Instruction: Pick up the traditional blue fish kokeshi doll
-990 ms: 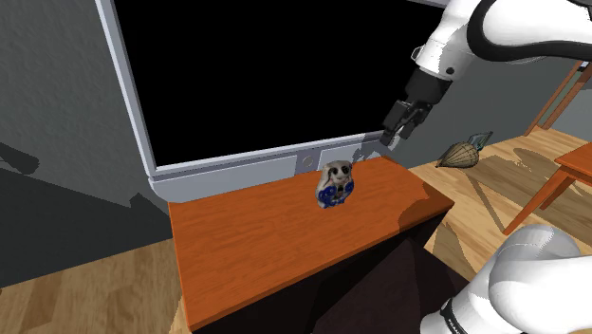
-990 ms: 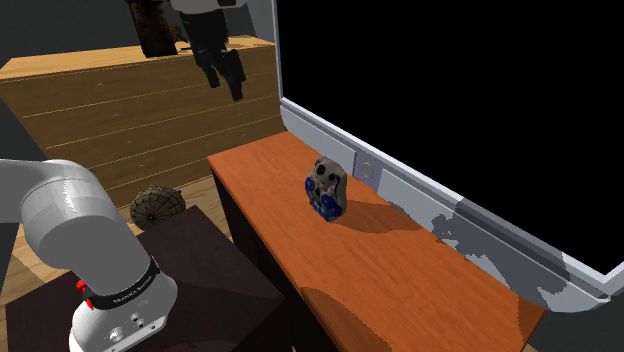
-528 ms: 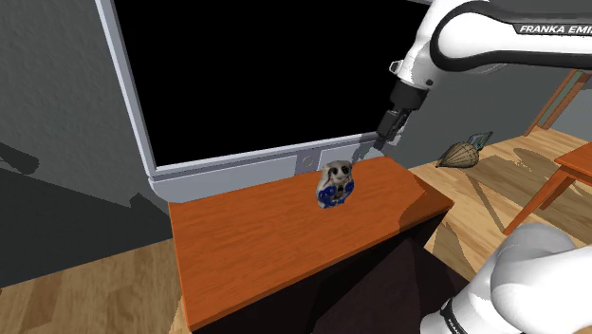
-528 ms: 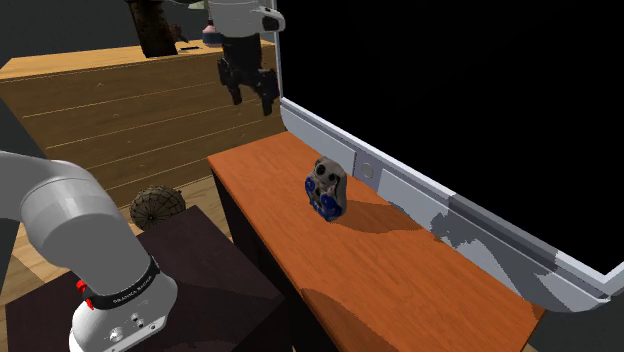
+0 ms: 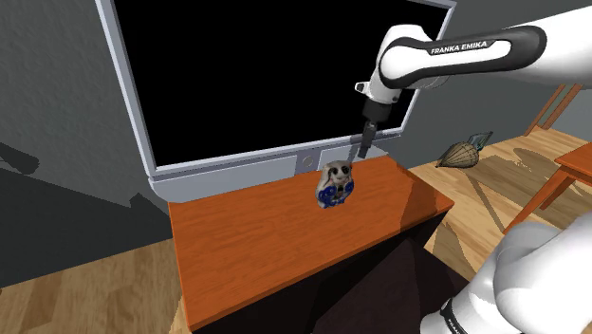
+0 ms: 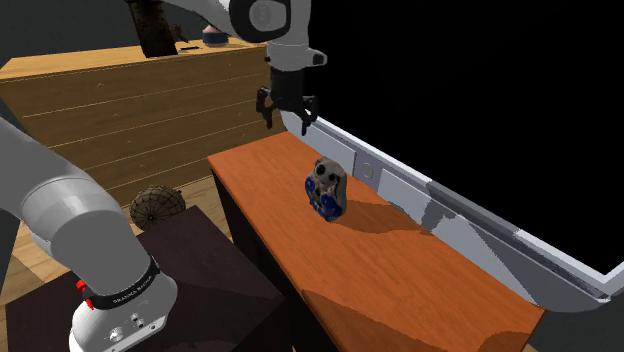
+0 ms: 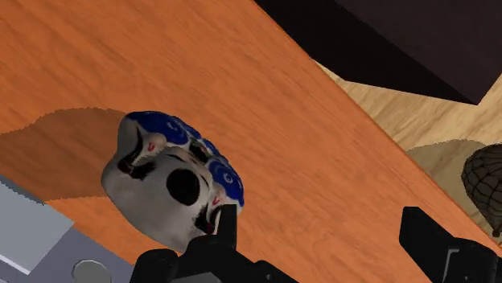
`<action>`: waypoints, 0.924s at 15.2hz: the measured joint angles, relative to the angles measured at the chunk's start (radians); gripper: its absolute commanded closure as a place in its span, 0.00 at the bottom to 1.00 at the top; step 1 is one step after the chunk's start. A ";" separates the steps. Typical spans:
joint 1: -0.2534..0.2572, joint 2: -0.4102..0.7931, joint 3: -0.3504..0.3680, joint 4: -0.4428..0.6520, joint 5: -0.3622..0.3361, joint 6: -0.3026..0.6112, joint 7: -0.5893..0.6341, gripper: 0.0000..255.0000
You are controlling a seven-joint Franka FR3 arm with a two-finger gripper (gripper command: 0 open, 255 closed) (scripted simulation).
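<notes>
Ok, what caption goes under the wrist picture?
Open hand hovers close to the blue-and-white doll on the orange table.

Gripper (image 5: 361, 152) swings in from beyond the table (image 5: 266, 237) end, nearing the doll (image 5: 335, 183); now pointing downward.

An orange table (image 5: 256, 237) fronts a grey-framed black area (image 5: 256, 76), above wood floor (image 5: 76, 277).

arm (image 5: 465, 47) stretched out level, elbow high | gripper (image 6: 287, 118) pointing down | fingers (image 7: 426, 235) spread apart
</notes>
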 measured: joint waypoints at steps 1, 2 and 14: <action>0.006 0.046 -0.013 0.025 0.003 0.008 -0.051 0.00; 0.014 0.089 -0.020 0.050 0.008 0.013 -0.098 0.00; 0.022 0.584 -0.017 0.372 0.052 0.052 -0.595 0.00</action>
